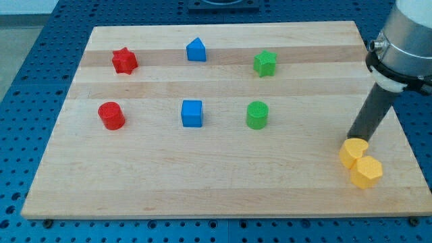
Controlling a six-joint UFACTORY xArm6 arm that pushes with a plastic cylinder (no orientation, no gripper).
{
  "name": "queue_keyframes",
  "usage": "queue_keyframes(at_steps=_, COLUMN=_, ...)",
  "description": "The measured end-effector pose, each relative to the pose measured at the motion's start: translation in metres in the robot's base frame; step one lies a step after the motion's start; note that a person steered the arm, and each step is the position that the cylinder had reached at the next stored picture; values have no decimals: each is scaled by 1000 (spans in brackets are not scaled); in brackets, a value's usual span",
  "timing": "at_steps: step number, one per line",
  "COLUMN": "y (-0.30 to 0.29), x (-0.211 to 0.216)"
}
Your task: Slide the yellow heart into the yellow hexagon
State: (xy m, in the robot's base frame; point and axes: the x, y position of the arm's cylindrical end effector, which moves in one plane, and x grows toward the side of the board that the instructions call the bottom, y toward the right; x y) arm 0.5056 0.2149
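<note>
Far to my tip's left on the surface [216, 196] sit red, blue and green blocks, untouched. My tip [352, 138] has no jaws; it seems to touch the yellow heart [352, 152] from above, which rests against the yellow hexagon [368, 172], apparently already pushed together.

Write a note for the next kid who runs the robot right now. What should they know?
My tip sits right at the top edge of the yellow heart, at the view's lower right.
The yellow hexagon lies just below and right of the heart; the two look to be touching.
Done: the heart appears pushed against the hexagon.
Left: probably nothing but a check that they touch.
The red, blue and green blocks sit far off to the left, out of the way.
</note>
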Motion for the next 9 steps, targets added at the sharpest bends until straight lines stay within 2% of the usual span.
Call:
queue_keyframes(at_steps=2, y=-4, x=-29)
queue_keyframes(at_steps=6, y=-46, x=-29)
queue_keyframes(at_steps=9, y=-51, x=-29)
